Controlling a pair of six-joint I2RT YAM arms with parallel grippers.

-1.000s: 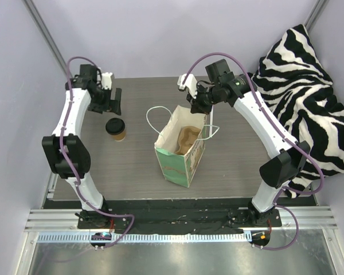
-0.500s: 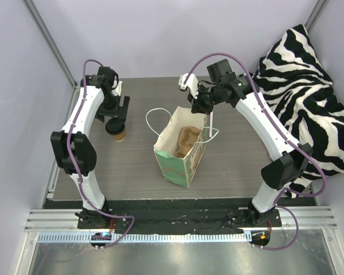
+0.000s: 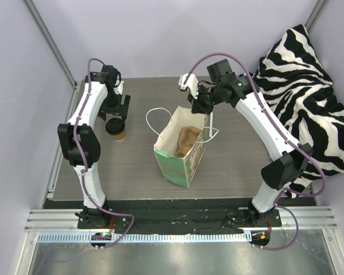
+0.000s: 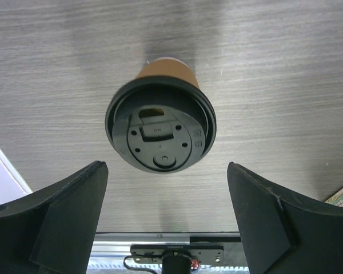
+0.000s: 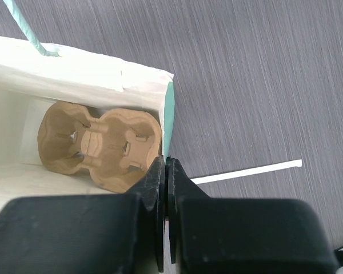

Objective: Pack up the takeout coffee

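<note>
While the coffee point(image 4: 160, 131) stands unpacked just beneath the wide-open left gripper point(image 4: 164, 171), between its jaws but ungrasped, the right gripper point(image 5: 164, 168) is clamped on the bag point(image 5: 74, 77) rim; grasping, lifting and bagging remain.

High rear camera looks down; wrist cameras hover close over cup point(image 4: 160, 125), bag point(image 5: 74, 80).

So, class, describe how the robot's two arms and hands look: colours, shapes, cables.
The left arm and right arm have white links, black joints and a looping purple cable. The left hand and right hand have black, blocky fingers.
</note>
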